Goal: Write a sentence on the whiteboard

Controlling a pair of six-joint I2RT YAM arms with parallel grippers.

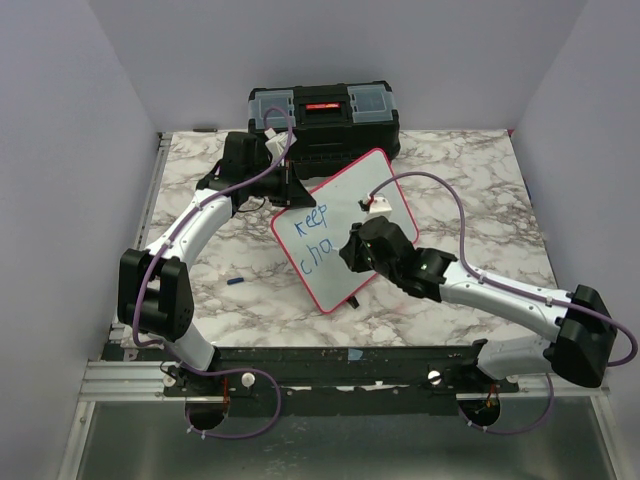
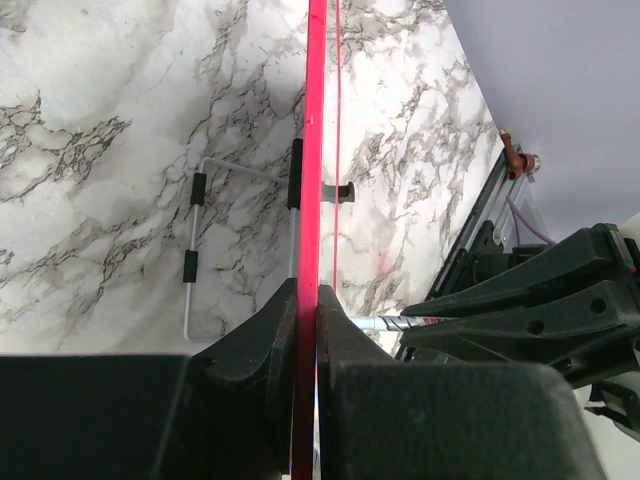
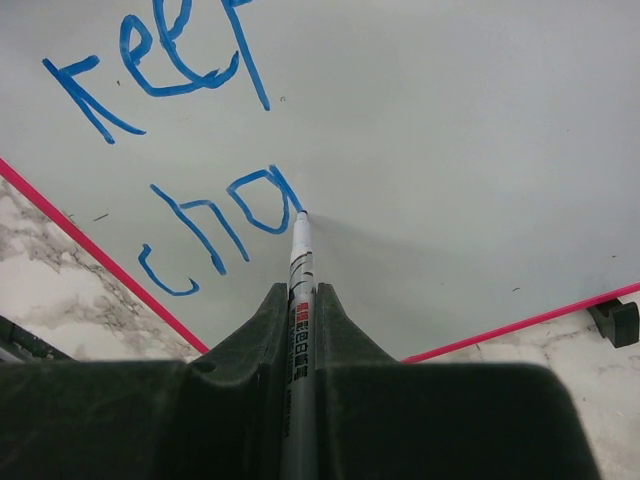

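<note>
The left gripper (image 2: 307, 292) clamps the red rim of the whiteboard (image 1: 350, 195), tilted near the table's (image 1: 480, 200) middle, while the right gripper (image 3: 300, 300) pinches the marker (image 3: 299, 250) against the sentence (image 3: 215, 225) at "cha", so hard pressure could swing the board and skew letters.

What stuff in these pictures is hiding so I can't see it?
- Left wrist view: the whiteboard is edge-on, so the sentence cannot be read.
- Right wrist view: the back end of the marker hides inside the right gripper.
- Top view: that gripper covers the marker.
- Top view: the small blue thing is too small to name.
</note>
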